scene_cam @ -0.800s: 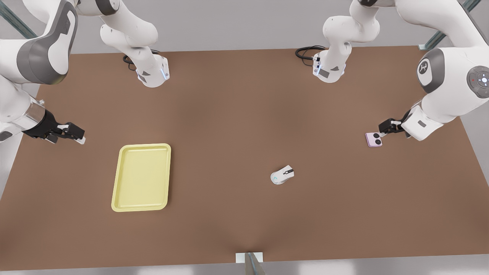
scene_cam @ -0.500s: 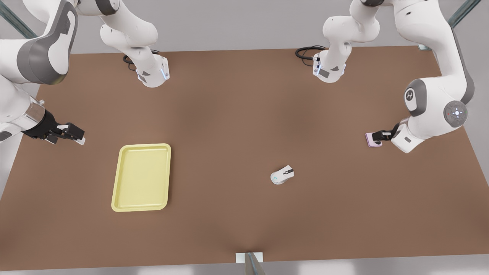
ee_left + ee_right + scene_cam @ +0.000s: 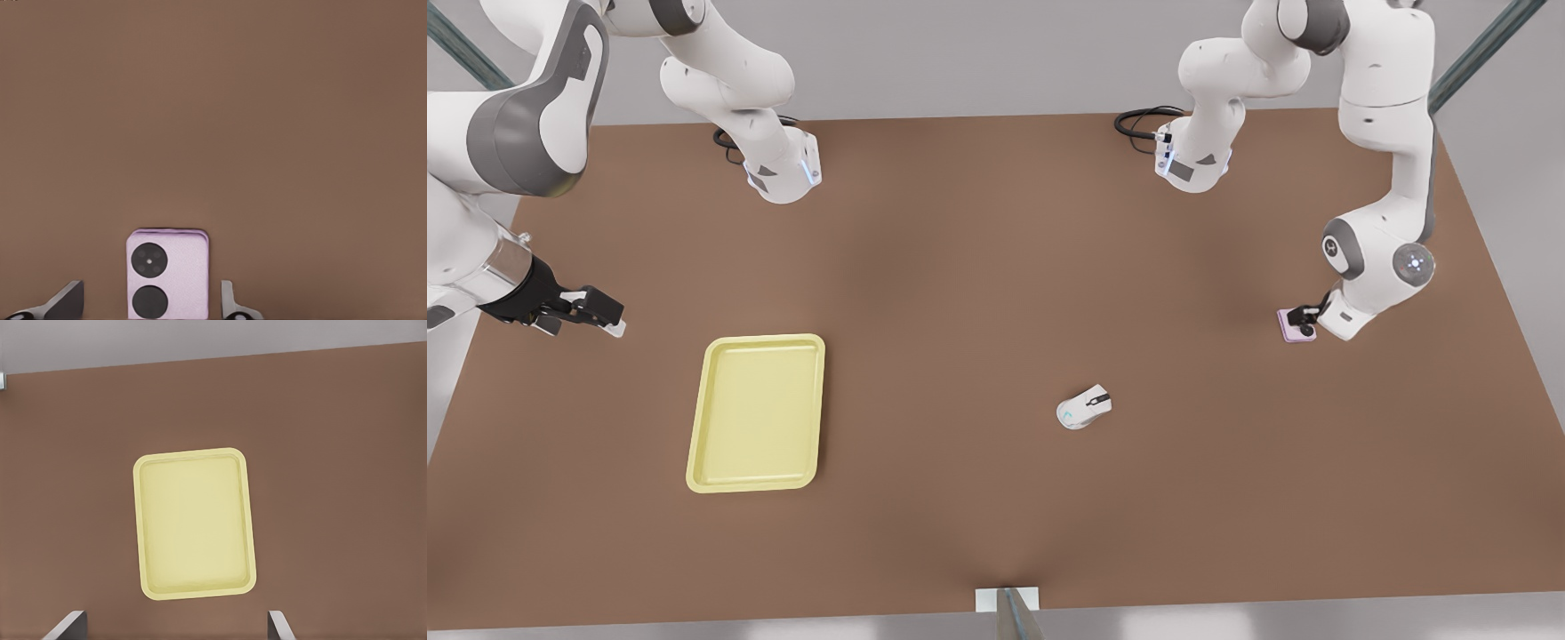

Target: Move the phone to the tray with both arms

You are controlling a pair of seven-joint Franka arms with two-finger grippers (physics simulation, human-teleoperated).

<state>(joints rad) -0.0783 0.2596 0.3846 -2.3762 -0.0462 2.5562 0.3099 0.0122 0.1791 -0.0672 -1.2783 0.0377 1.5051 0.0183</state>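
On the front view's right side of the brown tabletop (image 3: 978, 267), we see the phone (image 3: 1291, 325) lying flat, with the left gripper (image 3: 1307, 316) low over it. In the left wrist view the phone (image 3: 167, 275) sits between the two spread fingers (image 3: 65, 301), a gap showing on each side, so the fingers are open and not yet touching it. Its long axis runs straight away from the wrist, parallel to the fingers, and they bracket its narrower width; we judge that a short descent and a squeeze is what the coming move needs.

The right gripper (image 3: 591, 309) waits at the front view's far left, fingers open, near the tray (image 3: 756, 413). The left arm is plainly the nearer one to the phone.

The tray lies well apart from the phone, across most of the tabletop, with a white mouse (image 3: 1084, 408) between them, nearer the phone. The tabletop is plain and flat, leaving ample room for a carry and handover.
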